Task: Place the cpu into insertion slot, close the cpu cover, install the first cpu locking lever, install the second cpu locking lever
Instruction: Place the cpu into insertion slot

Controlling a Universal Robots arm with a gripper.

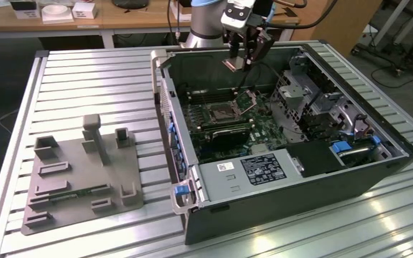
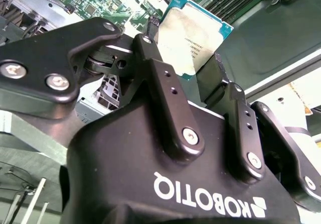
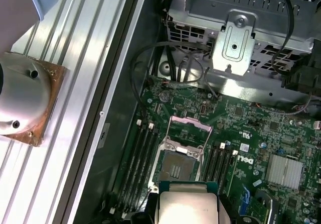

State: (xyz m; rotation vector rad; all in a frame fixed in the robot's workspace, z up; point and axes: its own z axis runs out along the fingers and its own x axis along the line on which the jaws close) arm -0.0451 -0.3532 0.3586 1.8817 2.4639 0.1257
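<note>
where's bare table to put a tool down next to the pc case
In the exterior view: bare table between the grey fixture and the far edge, plus the strip along the computer case on its near side. Inside is crowded: boards, cables, and the gripper holding the cpu.

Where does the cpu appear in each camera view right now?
Exterior view: the cpu hangs in the gripper, about level with the rim of the open computer case.
Second wrist view: the cpu is clamped between the black fingers, its metal top facing the camera.
First wrist view: the cpu is close to the camera, beside the insertion slot.
Shared landmark: the green circuit board.
</note>
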